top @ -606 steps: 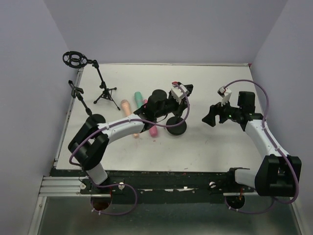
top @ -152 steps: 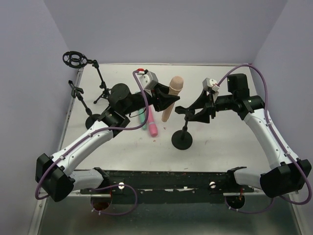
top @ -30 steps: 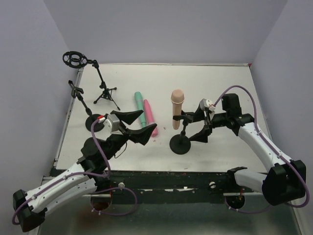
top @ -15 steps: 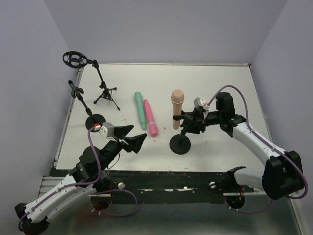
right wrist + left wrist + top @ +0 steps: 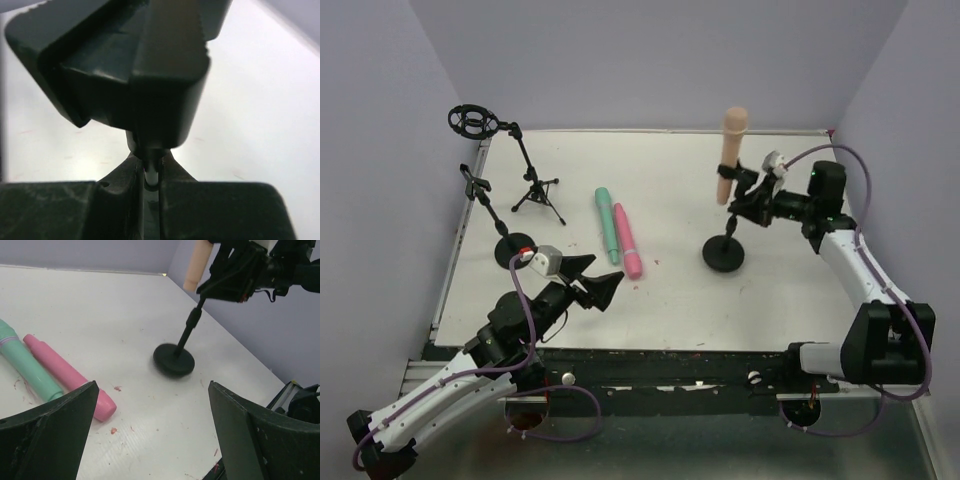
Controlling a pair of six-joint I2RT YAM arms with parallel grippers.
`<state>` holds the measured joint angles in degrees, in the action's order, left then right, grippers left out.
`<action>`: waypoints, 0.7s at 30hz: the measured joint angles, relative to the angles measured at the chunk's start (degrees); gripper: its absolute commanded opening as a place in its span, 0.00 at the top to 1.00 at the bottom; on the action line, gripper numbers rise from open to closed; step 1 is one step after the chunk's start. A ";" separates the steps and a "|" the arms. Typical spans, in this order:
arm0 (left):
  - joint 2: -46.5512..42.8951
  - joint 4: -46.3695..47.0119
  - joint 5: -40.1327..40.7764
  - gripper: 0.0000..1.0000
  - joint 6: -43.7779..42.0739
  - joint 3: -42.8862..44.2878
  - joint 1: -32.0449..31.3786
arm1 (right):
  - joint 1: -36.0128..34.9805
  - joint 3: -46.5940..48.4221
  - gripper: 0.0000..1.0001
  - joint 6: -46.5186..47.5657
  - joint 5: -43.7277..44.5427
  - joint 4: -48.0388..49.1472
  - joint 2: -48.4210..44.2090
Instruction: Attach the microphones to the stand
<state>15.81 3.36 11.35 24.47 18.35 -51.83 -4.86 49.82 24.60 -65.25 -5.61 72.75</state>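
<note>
My right gripper [image 5: 748,196] pinched on stand [image 5: 724,254] neck under clip, moving the stand toward the back right; peach microphone [image 5: 731,140] upright in clip. Teal-green microphone [image 5: 607,225], pink microphone [image 5: 628,243] lie side by side on table [image 5: 670,300]. My left gripper [image 5: 595,281] near them, jaws wide apart, empty, ready to fetch.

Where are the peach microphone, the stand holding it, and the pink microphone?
peach microphone [image 5: 731,140], top external view, mid-body above the clip.
stand [image 5: 717,258], top external view, top face of its round base.
pink microphone [image 5: 626,240], top external view, middle of its body.
</note>
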 measured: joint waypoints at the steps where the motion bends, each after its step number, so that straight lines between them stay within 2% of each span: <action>1: -0.02 -0.15 0.00 0.01 -0.17 0.00 0.00 | 3.72 1.57 0.95 -1.27 1.18 1.40 1.38; 4: -0.37 -0.96 -0.02 0.01 -0.74 0.00 0.00 | 14.29 6.34 0.95 -4.31 6.43 7.23 6.69; 7: -1.33 -2.01 -0.02 0.01 -1.33 0.00 0.00 | 21.18 10.82 0.94 -5.16 13.05 12.39 12.61; 10: -2.19 -2.78 -0.02 0.01 -1.95 0.00 0.00 | 24.17 15.10 0.92 -5.75 18.67 15.87 18.73; 15: -3.32 -3.76 -0.02 0.01 -2.84 0.00 0.00 | 24.70 17.73 0.89 -7.63 22.32 21.46 25.77; 18: -3.78 -4.00 -0.02 0.01 -3.26 0.00 0.00 | 24.87 18.40 0.78 -9.90 22.32 24.37 27.52; 21: -4.11 -4.68 -0.04 0.01 -3.58 0.00 0.00 | 25.24 17.73 0.61 -11.37 22.10 26.23 27.87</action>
<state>11.70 -1.32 11.31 20.88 18.35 -51.83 20.38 67.55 13.23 -43.16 20.62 100.62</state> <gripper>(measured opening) 0.989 0.252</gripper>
